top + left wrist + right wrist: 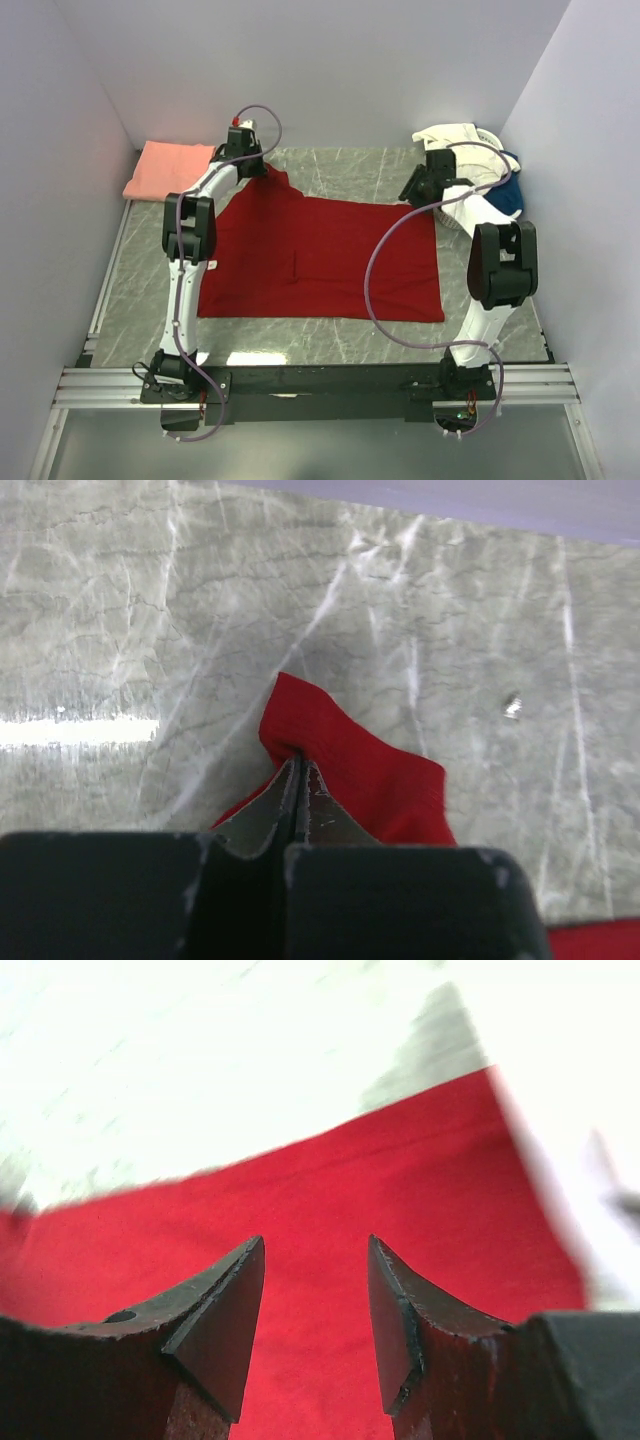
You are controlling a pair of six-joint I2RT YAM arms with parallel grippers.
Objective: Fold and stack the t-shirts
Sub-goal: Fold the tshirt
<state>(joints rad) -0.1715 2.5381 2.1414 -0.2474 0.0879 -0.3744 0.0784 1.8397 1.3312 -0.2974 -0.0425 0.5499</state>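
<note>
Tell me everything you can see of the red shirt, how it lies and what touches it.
The red shirt is plain, soft, deep red cloth, spread nearly flat on the grey marbled table. Its far left corner is drawn into a point, pinched in the shut left hand. The open right hand is over its far right corner; contact cannot be told. Beside that corner lies a white heap.

Red tee [320, 260]: one. Pink tee [168, 168]: one. White-and-blue clothes heap [468, 140]: one. Arms [190, 230]: two.
</note>
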